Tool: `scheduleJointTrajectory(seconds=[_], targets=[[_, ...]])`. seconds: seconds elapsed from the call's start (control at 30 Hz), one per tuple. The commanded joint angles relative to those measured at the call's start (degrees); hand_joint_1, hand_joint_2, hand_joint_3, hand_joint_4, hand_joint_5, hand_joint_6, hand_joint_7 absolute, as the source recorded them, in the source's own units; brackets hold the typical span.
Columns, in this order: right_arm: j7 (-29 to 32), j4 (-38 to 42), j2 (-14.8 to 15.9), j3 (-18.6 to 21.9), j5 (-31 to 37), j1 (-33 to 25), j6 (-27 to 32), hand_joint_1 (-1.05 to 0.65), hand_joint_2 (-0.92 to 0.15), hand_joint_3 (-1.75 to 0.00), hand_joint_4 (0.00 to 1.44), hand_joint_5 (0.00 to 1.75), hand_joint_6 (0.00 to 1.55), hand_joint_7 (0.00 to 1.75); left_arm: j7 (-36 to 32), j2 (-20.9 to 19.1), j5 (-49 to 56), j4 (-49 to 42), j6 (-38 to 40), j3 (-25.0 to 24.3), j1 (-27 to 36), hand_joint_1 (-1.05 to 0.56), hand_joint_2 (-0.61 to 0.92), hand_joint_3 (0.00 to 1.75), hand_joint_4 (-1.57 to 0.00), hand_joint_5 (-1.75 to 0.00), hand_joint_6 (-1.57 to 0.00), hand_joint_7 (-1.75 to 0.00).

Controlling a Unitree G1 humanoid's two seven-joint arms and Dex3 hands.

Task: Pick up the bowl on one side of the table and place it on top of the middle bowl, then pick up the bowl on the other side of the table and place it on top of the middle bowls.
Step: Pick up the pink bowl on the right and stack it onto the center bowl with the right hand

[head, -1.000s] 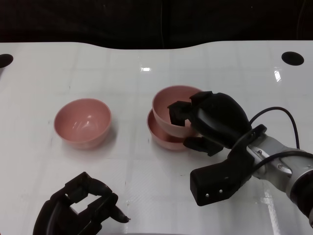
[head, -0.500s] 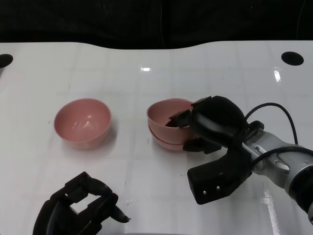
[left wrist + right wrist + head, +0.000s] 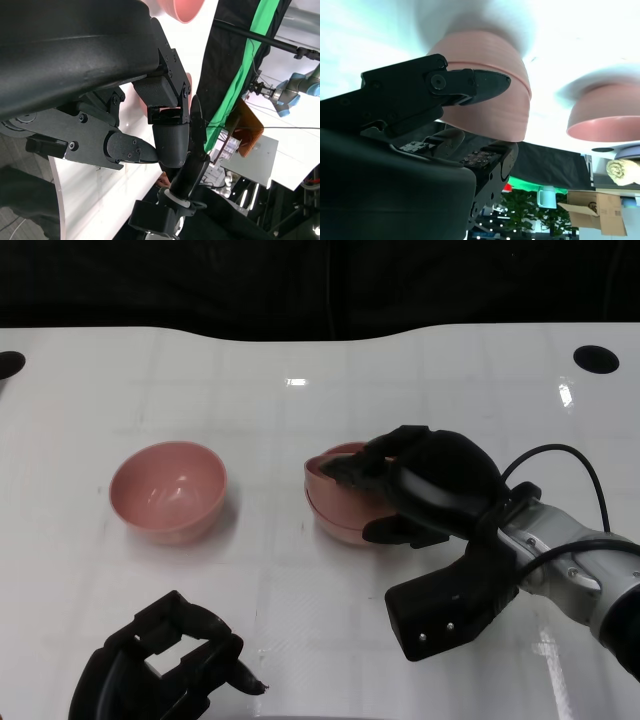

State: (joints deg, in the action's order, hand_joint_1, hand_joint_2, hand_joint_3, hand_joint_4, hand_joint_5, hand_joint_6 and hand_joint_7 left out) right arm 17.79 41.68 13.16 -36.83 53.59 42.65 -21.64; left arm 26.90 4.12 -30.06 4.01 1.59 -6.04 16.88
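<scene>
Left of centre, a pink bowl (image 3: 168, 490) stands alone on the white table (image 3: 300, 590). At the centre, another pink bowl (image 3: 332, 480) sits nested in the middle bowl (image 3: 335, 528). My right hand (image 3: 430, 485) is open at the upper one, with fingers over its near rim and the thumb against its outer side. The right wrist view shows the nested pair (image 3: 490, 85) beside a finger (image 3: 470, 85), and the lone bowl (image 3: 607, 117) farther off. My left hand (image 3: 160, 665) hovers at the near left edge, loosely curled and holding nothing; its fingers (image 3: 170, 145) fill the left wrist view.
Two black holes mark the far table corners, one at the right (image 3: 597, 358) and one at the left (image 3: 8, 364). A black cable (image 3: 560, 452) loops off my right forearm. A dark backdrop runs behind the far table edge.
My right hand has lowered the tilted bowl into the middle bowl, so it now sits nested but still tilted. The left hand and left bowl have not moved.
</scene>
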Motion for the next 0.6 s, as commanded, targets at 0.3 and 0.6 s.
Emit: scheduleJointTrajectory(seconds=[0.3,0.6], targets=[[-4.03,-6.47,2.34,-2.22,4.09,-4.2,6.73,-0.8,-0.92,-0.44,0.23,0.05,0.31,0.0,-0.58,-0.47,-0.09,0.69,-0.11,-0.25,0.05,-0.34,0.92,0.1,-0.93,-1.22,-0.95,-0.99],[-3.34,0.36,0.42,-3.36,3.4,-4.0,7.3,-0.79,-0.92,-0.45,0.2,0.03,0.28,0.0,-0.14,-0.76,-0.23,0.88,-0.23,-0.45,0.16,-0.33,0.92,0.14,-0.93,-1.2,-0.95,-0.98]])
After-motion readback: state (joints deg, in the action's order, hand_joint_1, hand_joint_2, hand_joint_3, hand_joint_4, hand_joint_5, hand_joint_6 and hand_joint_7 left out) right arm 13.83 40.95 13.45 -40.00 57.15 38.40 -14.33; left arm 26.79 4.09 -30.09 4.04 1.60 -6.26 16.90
